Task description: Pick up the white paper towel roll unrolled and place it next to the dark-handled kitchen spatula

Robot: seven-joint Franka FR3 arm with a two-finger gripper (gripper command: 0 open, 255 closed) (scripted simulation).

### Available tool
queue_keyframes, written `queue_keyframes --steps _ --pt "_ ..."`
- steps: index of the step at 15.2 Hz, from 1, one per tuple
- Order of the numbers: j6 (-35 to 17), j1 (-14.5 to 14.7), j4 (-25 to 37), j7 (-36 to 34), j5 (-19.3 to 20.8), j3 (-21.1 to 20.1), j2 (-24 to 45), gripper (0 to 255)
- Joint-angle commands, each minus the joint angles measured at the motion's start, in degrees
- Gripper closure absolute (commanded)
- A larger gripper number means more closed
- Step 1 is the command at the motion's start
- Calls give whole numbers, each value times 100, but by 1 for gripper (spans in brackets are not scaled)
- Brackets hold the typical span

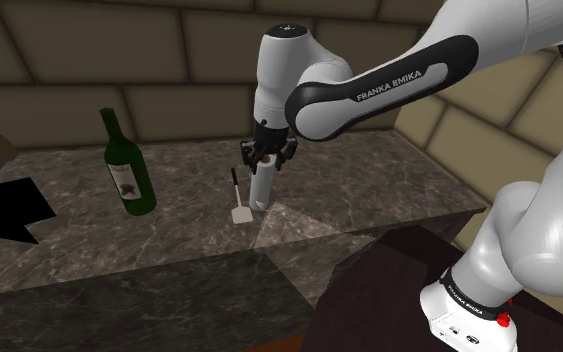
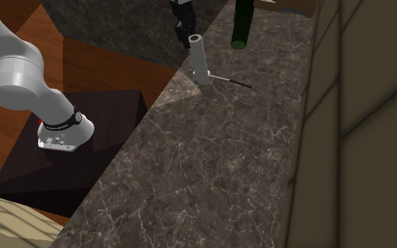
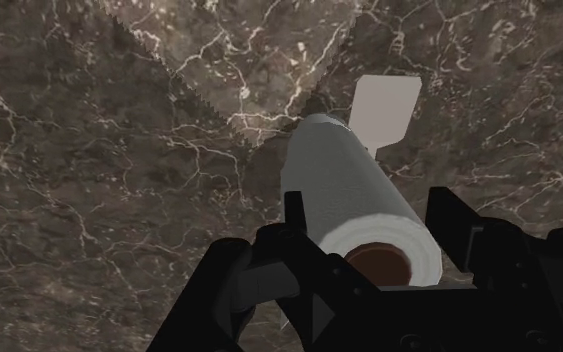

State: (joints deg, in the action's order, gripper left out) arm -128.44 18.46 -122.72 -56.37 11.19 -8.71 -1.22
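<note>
Gripper (image 3: 369, 202) open at top of upright paper towel roll (image 3: 334, 180), spatula (image 3: 384, 108) handle hidden behind.

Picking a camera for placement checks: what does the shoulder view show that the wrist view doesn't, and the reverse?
Shoulder view: the white arm, its stand, the tan tiled wall, and the dark handle of the spatula.
Wrist view: the brown core of the roll, seen end-on.
Both: the claw at the top of the upright paper towel roll, the spatula's white blade beside it, and the marbled counter.
</note>
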Motion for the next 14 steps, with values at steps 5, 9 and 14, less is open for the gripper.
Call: queue_keyframes --steps 5,9,14 --pt "-3 0 -1 -2 1 0 1 0" --pt "-3 0 -1 -2 1 0 1 0" --pt "675 49 333 89 -142 -41 -349 0"
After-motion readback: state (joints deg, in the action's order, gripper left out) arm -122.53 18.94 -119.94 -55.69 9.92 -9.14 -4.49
